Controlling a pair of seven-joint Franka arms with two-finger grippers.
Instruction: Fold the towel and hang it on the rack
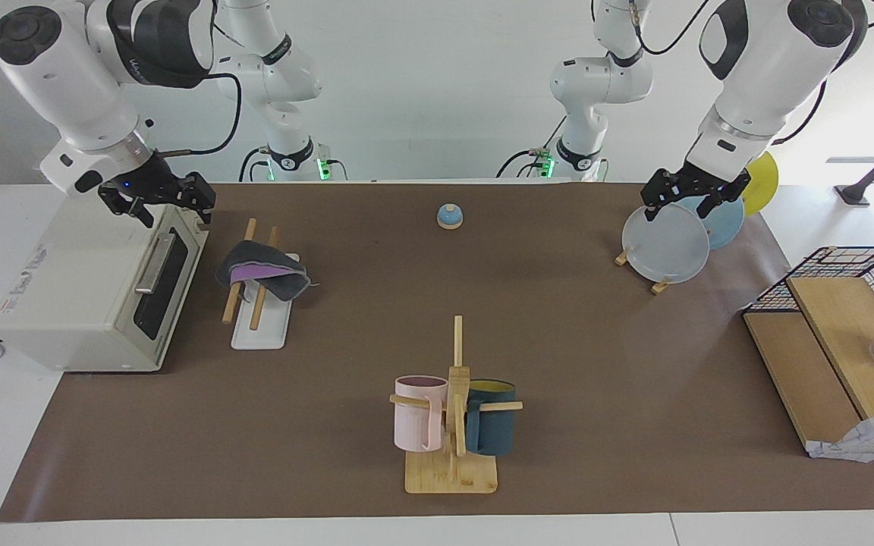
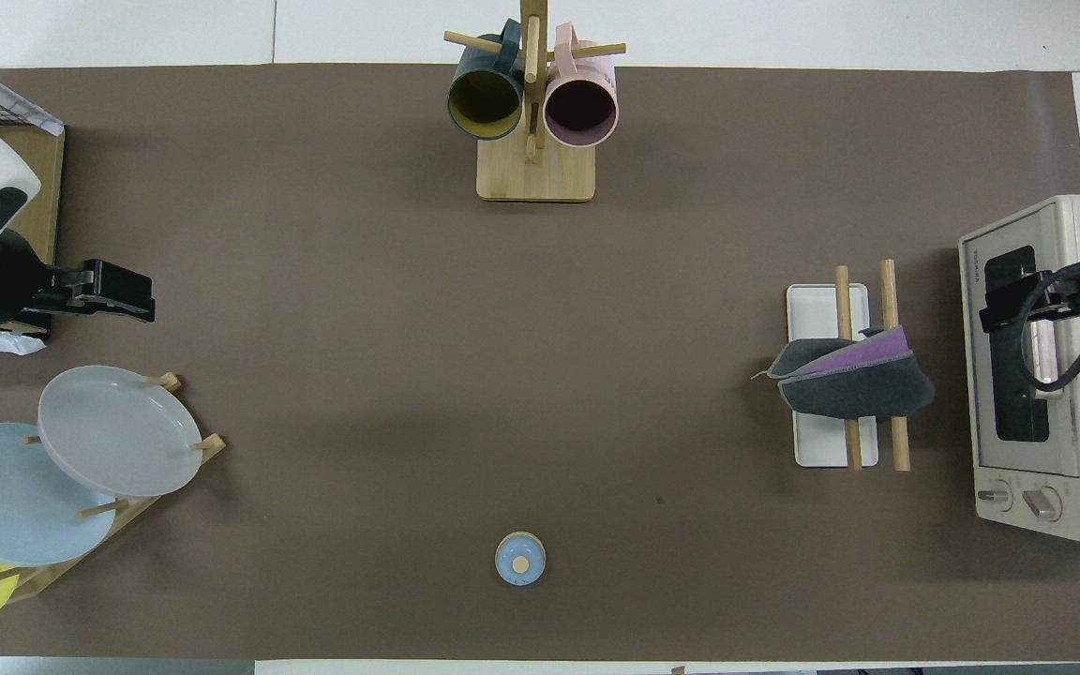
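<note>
The towel [image 1: 264,270] [image 2: 854,382] lies folded, dark grey outside with a purple strip showing, and is draped across both wooden rods of the rack [image 1: 258,334] [image 2: 825,305], toward the right arm's end of the table. My right gripper [image 1: 160,206] [image 2: 1004,305] hangs open and empty over the toaster oven, apart from the towel. At the left arm's end, my left gripper [image 1: 683,203] [image 2: 127,292] is also open and holds nothing. It hovers by the grey plate.
A toaster oven [image 1: 95,296] [image 2: 1037,375] stands beside the rack. A mug tree [image 1: 452,474] [image 2: 535,173] with a pink and a dark blue mug is farthest from the robots. Grey plate [image 1: 668,246] [image 2: 113,431] on a stand, a small blue bell [image 1: 449,217] [image 2: 520,559], wooden boards with a wire basket [image 1: 839,334].
</note>
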